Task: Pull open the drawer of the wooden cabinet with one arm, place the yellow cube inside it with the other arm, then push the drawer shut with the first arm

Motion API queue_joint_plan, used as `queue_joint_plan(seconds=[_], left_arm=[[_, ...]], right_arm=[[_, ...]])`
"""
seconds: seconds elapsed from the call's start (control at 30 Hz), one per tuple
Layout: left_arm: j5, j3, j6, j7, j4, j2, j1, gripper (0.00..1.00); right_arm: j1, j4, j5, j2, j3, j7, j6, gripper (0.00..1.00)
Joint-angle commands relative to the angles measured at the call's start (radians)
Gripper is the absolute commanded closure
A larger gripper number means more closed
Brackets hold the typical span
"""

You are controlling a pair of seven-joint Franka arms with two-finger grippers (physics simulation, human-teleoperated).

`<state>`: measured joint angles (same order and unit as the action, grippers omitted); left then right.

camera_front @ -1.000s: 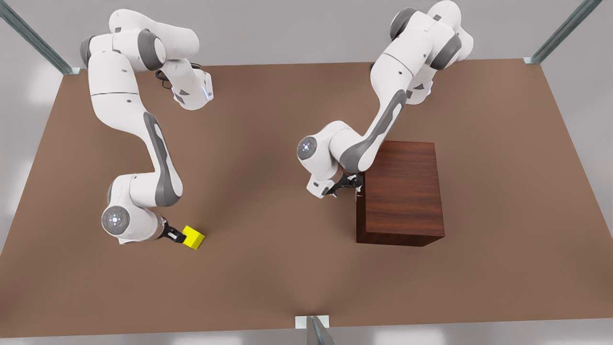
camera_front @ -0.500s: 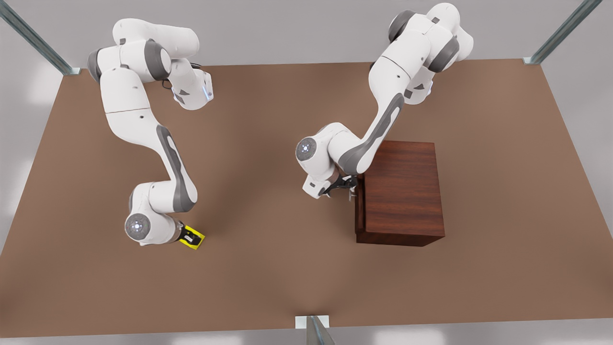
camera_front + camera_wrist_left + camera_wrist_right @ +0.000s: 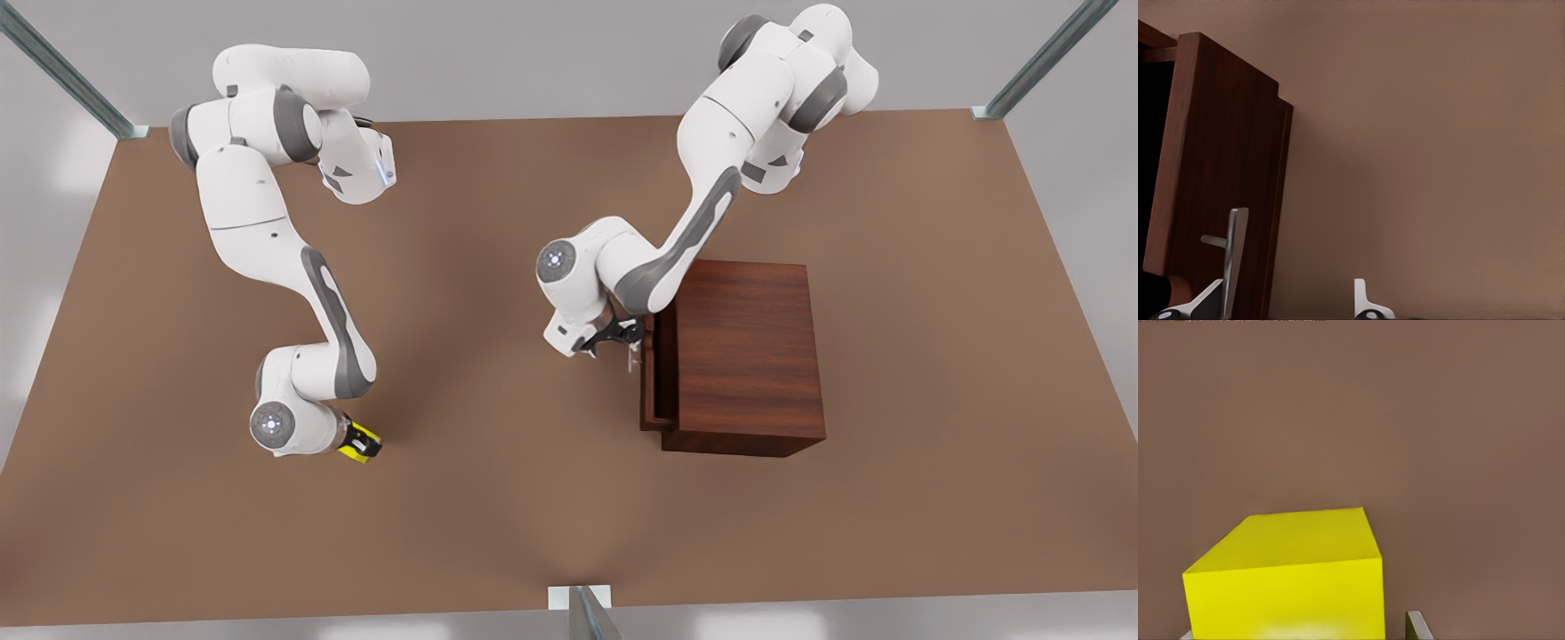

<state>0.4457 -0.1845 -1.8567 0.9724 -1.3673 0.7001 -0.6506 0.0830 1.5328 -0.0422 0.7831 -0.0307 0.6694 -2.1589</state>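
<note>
The wooden cabinet [image 3: 747, 356] stands at the front view's right. Its drawer [image 3: 653, 378] is pulled out a little toward the table's middle. My left gripper [image 3: 613, 342] is at the drawer's silver handle [image 3: 633, 356]. In the left wrist view the handle [image 3: 1235, 247] lies just inside one finger [image 3: 1213, 300] of the open left gripper [image 3: 1288, 303], in front of the drawer panel [image 3: 1225, 167]. At the front view's left, my right gripper [image 3: 360, 443] is low over the yellow cube [image 3: 347, 452]. The cube [image 3: 1291, 580] sits between the open fingers [image 3: 1418, 625], with a small gap.
The brown table [image 3: 498, 444] stretches between the two arms. Metal frame posts [image 3: 582, 613] stand at its near edge and far corners. The cabinet's dark inside [image 3: 1148, 133] shows behind the drawer front.
The left gripper has drawn back from the cabinet and the drawer has slid out with it. The right arm has moved over the yellow cube so its fingers now straddle it.
</note>
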Motion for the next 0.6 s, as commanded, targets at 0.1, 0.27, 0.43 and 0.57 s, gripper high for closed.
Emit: queue_joint_plan(seconds=[0.1, 0.27, 0.43, 0.57], left_arm=[[0.001, -0.001, -0.009, -0.023, 0.01, -0.001, -0.012, 0.0], [0.001, -0.001, -0.026, -0.021, 0.01, 0.007, -0.017, 0.0], [0.002, -0.001, -0.042, -0.02, 0.01, 0.009, -0.02, 0.0], [0.002, -0.001, -0.045, -0.011, 0.011, 0.009, -0.029, 0.0]], right_arm=[[-0.005, -0.006, 0.002, 0.013, 0.0, 0.012, -0.025, 0.0], [-0.008, -0.008, -0.001, 0.011, 0.002, 0.022, -0.025, 0.16], [-0.009, -0.013, -0.002, -0.004, 0.003, 0.024, -0.022, 0.31], [-0.019, -0.017, -0.007, -0.051, 0.008, 0.021, 0.034, 0.33]])
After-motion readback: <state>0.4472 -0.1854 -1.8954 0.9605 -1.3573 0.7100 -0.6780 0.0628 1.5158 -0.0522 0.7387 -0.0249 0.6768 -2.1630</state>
